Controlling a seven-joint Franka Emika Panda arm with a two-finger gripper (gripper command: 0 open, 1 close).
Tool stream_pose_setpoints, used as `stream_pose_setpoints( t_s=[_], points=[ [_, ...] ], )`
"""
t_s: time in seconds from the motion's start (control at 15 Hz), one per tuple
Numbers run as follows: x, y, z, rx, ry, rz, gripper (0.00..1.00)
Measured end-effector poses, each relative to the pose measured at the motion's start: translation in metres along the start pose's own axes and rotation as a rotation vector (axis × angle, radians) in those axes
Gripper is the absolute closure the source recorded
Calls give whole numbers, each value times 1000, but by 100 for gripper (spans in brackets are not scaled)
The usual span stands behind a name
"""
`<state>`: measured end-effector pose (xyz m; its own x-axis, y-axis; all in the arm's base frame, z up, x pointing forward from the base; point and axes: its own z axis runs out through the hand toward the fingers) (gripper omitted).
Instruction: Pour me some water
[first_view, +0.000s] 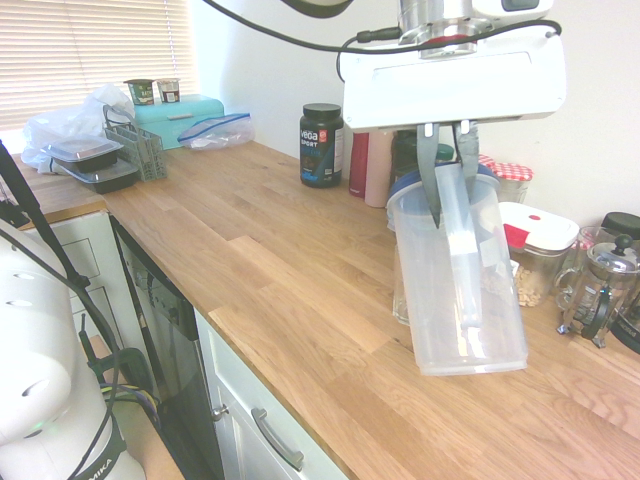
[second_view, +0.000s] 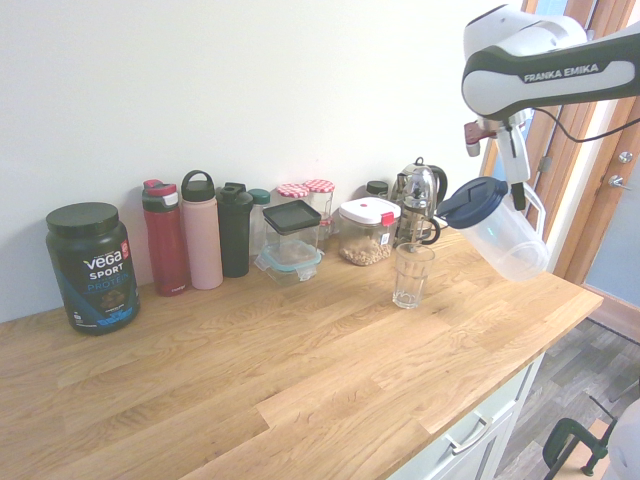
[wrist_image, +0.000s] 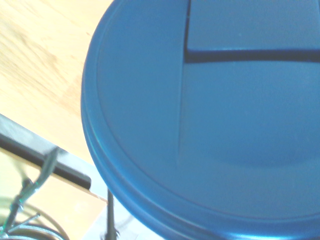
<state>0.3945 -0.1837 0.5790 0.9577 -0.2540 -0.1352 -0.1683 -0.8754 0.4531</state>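
jug (second_view: 505, 238) clear, lid (wrist_image: 210, 115) blue | glass (second_view: 411, 275) clear | counter (second_view: 300, 380) light wood | tub (second_view: 92, 267) black | bottle (second_view: 165, 238) red

White arm (second_view: 520, 40) — "FRANKA EMIKA" lettering, black cable (first_view: 300, 40)

first exterior: near, high, looks along the wooden countertop (first_view: 300, 290) toward the window blinds at upper left | second exterior: farther back, faces the white wall from the counter's front | shared: clear plastic pitcher with blue lid (first_view: 460, 275) (second_view: 500, 232), black protein tub (first_view: 321, 145) (second_view: 90, 267) | wrist: very close, blue lid fills frame
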Motion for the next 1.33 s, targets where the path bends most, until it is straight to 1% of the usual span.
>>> stream_pose_setpoints(
  t_s=[0.13, 0.27, 0.33, 0.67, 0.87, 0.93, 1.0, 1.13, 1.33],
  points=[
    [9, -22, -3, -69, -19, -9, 100],
    [15, -28, -6, -134, -28, -2, 100],
    [17, -29, -8, -153, -31, 1, 100],
    [30, -55, -2, -195, -59, -5, 100],
    [30, -60, -1, -202, -74, -7, 100],
    [30, -60, -1, -194, -71, -5, 100],
    [29, -60, -2, -161, -61, -2, 100],
    [21, -46, -8, -56, -29, -4, 100],
    [-22, 2, -12, 121, 14, -35, 100]
  ],
)
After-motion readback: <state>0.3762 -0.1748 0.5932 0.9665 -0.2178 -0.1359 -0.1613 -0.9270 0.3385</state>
